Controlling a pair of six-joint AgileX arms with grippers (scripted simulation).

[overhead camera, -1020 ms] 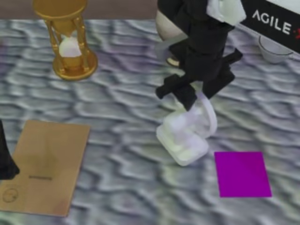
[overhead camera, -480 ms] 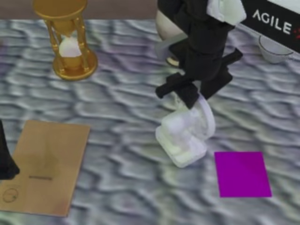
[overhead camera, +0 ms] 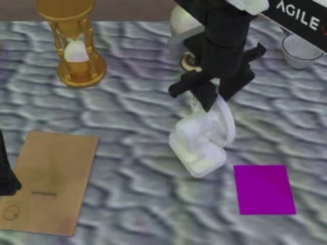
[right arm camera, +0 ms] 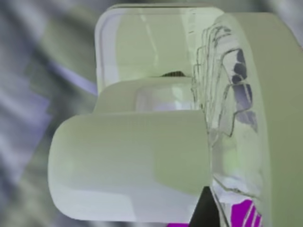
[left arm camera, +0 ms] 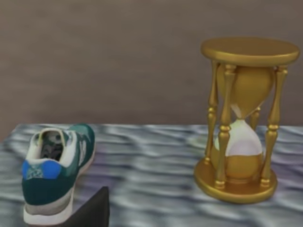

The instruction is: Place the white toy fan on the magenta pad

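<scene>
The right gripper [overhead camera: 212, 104] hangs over the middle of the bench [overhead camera: 133, 127], pinching the white toy fan [overhead camera: 202, 140] by the top of its round guard head. The fan sits just below the gripper, its squarish base towards 7 o'clock; whether the base touches the bench cannot be told. In the right wrist view the fan [right arm camera: 156, 137] fills nearly everything, motor body in front and wire guard alongside.

The magenta pad [overhead camera: 264, 189] lies flat at about 4 o'clock from the fan, near but apart from its base, with only bare bench between them. A sliver of the pad [right arm camera: 244, 213] shows past the fan in the right wrist view.

At 10 o'clock from the fan, well apart, stands a golden hourglass [overhead camera: 76, 43]. A tan cardboard sheet [overhead camera: 51, 181] lies at the fan's 9 o'clock near the left edge. A pearly globe [overhead camera: 184, 25] is partly hidden behind the right arm at 12 o'clock, and a clear bowl [overhead camera: 301, 51] sits at 2 o'clock.

The left gripper [overhead camera: 6, 176] is parked at the left edge, touching the cardboard's border; I cannot tell its finger state. Its wrist view shows the hourglass [left arm camera: 244, 118] and a teal sneaker [left arm camera: 57, 172].
</scene>
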